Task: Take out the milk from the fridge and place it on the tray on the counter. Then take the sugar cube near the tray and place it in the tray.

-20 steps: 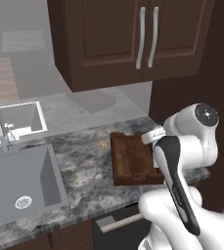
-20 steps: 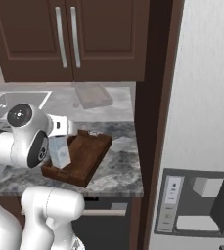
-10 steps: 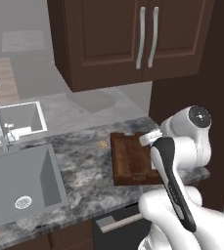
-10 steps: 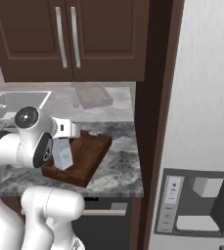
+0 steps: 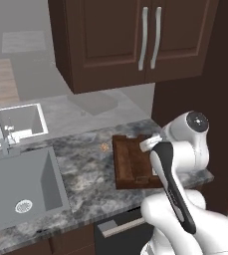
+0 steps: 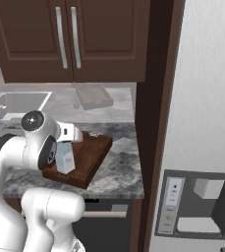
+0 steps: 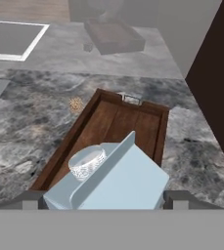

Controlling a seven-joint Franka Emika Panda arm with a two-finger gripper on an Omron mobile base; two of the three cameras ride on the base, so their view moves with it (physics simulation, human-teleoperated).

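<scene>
Milk carton [image 7: 114, 179] is held in the gripper over the tray [image 7: 117, 118], near end, gabled top with its screw cap facing up at the hand camera. Also visible from the right side, just beside the arm's wrist [image 6: 66, 158].

Hand [image 7: 101, 204]: fingers spread wide, one on each side of the carton, level with its top. The pads are touching the sides. My read is the carton's weight is on the hand, not on the tray floor (it has moved along with the gripper).

Tray lies on the worktop [image 5: 85, 169] next to the dark side panel by the fridge [image 6: 202, 123], so it is a short swing from shelf to tray. The carton being at the near end leaves the far half of the tray bare, which is handy for the second item.

Sugar cube [image 5: 104, 147] is a tan speck on the worktop just left of the tray, not touching it [image 7: 75, 103].

Judgement: milk step is not done yet; next is to carry the carton on over the tray, lower it and release, then lift clear straight up without clipping the gable, then go for the cube. The cube is tiny, so it needs an accurate, nearly closed pinch and could easily get knocked away.
</scene>
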